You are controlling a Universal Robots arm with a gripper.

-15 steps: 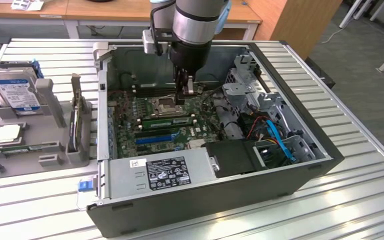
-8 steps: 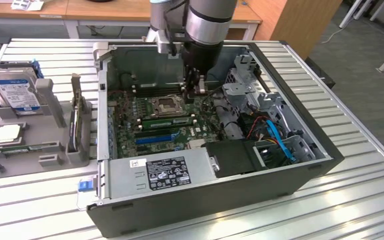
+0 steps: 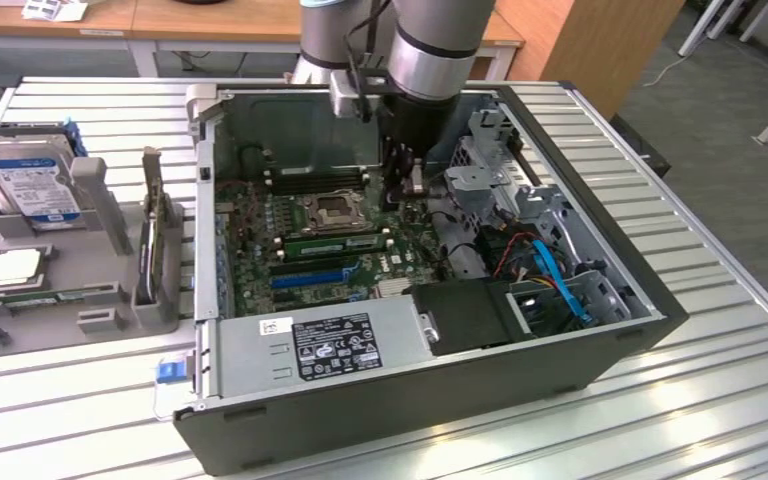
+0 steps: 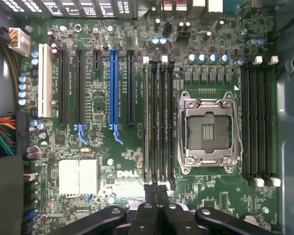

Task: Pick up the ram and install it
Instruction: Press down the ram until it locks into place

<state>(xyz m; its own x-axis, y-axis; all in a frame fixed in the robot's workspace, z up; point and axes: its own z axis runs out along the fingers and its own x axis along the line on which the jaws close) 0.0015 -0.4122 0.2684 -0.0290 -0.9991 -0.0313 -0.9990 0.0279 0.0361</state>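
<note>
**Jaws shut above the memory slots**

Closed on nothing, the jaws hang by the black slots' (image 4: 159,120) end. In the open case (image 3: 491,385), the green ram (image 3: 337,243) seems seated between CPU socket (image 4: 208,131) and blue slot (image 4: 113,88). From the wrist it is hard to pick out.

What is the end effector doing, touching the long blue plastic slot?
Apart. The wrist view shows bare green motherboard between the end effector and the long blue plastic slot.
</note>
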